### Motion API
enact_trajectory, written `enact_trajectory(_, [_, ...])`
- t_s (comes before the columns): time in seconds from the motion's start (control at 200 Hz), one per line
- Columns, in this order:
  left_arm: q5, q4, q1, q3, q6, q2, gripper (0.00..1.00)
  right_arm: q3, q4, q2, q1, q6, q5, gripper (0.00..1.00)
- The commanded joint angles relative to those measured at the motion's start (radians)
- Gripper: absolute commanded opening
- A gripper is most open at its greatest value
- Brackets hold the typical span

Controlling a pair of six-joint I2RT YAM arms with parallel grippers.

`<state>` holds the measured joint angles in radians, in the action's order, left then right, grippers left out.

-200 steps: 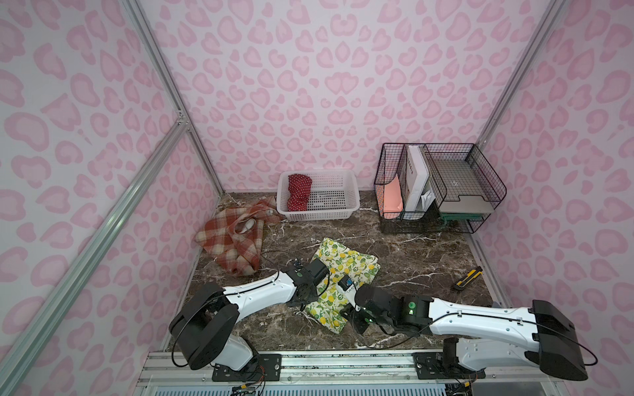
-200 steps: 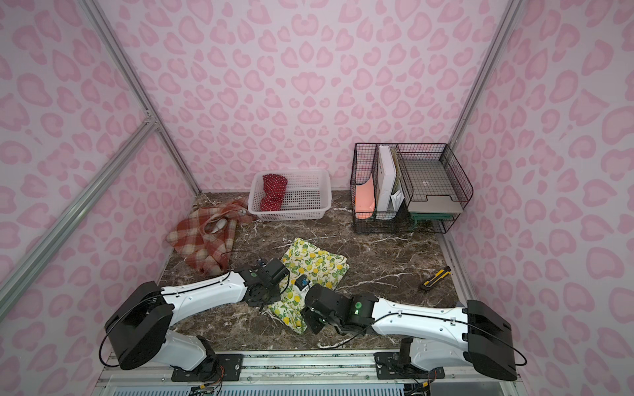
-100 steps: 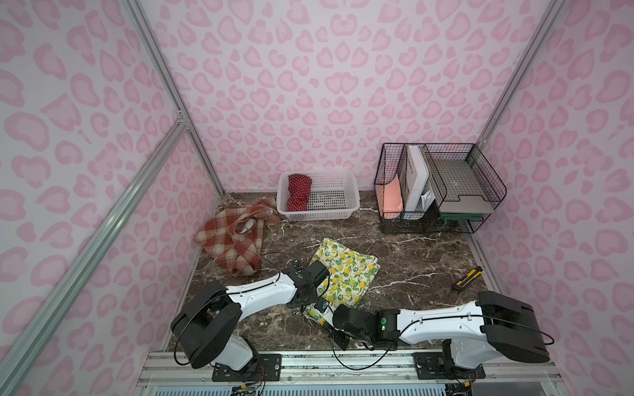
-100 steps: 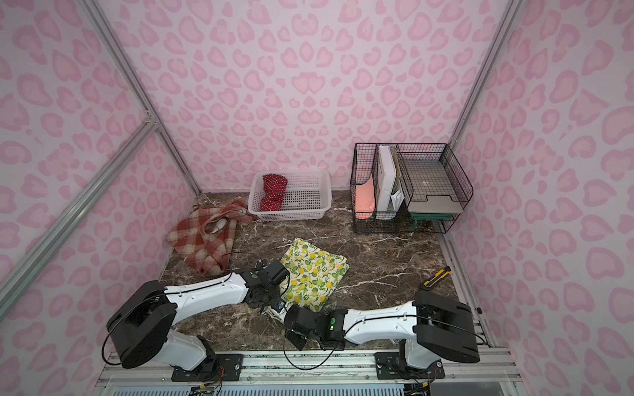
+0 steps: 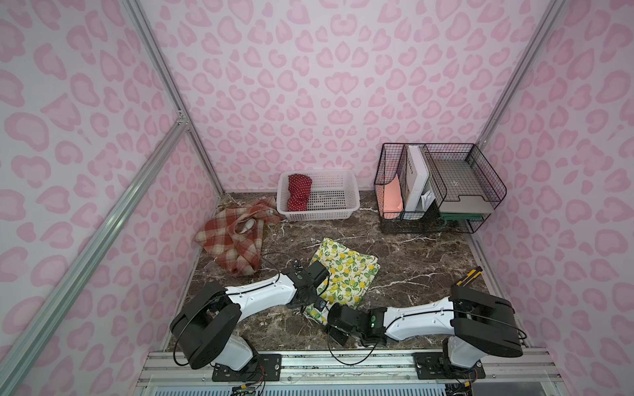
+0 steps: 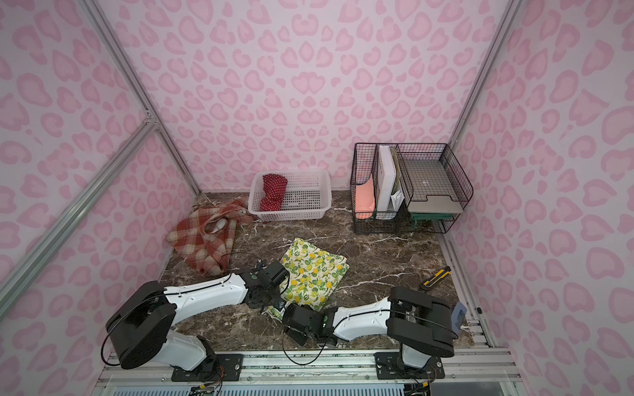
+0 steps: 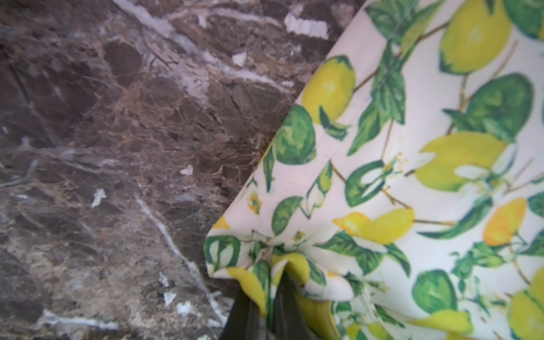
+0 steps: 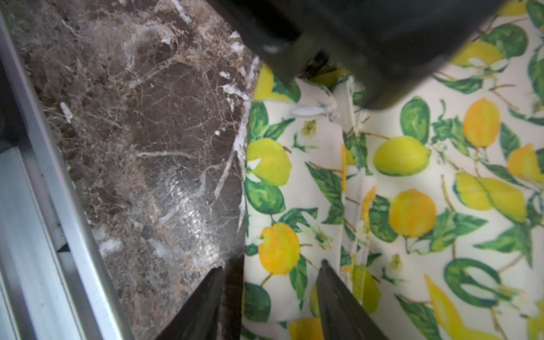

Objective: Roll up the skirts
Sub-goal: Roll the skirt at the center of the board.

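Watching lower centre in a top view, you risk the left gripper, pinched shut on the near corner of the thin white-yellow lemon-and-leaf print skirt, dragging it crooked. Rightward, the right gripper straddles its edge, jaws apart, holding nothing; the cloth lies flat, unrolled, mid-frame on the brown marble tabletop.

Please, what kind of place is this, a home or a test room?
Probably a staged robot test booth: pink patterned walls on aluminium framing close in a marble-look table, with two arms bolted to a rail.
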<state>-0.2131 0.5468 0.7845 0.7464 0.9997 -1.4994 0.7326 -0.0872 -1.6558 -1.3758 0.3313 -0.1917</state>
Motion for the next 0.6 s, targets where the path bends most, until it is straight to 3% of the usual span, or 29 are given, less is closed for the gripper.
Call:
enact_trajectory(0.0, [0.047,-0.003,-0.001,-0.012,-0.006,-0.015,0.0,0.014,0.061,-0.016,-0.011,-0.011,-0.05,0.61])
enact_trajectory(0.125, [0.049,-0.004,-0.001,-0.01,-0.012,-0.015,0.0,0.036,0.14,-0.057,-0.041,0.005,-0.1,0.59])
enact_trajectory(0.265, [0.052,-0.001,-0.002,-0.009,-0.013,-0.007,0.0,0.05,0.222,-0.117,-0.068,0.034,-0.127,0.43])
enact_trajectory(0.45, [0.066,-0.013,-0.01,-0.019,-0.013,0.016,0.0,0.06,0.281,-0.159,-0.079,0.061,-0.129,0.07])
enact_trajectory(0.51, [0.072,-0.013,-0.016,-0.021,-0.016,0.027,0.0,0.061,0.281,-0.151,-0.08,0.055,-0.117,0.0])
enact_trajectory(0.595, [0.077,-0.012,-0.029,-0.026,-0.026,0.058,0.0,0.059,0.264,-0.117,-0.069,0.032,-0.041,0.0])
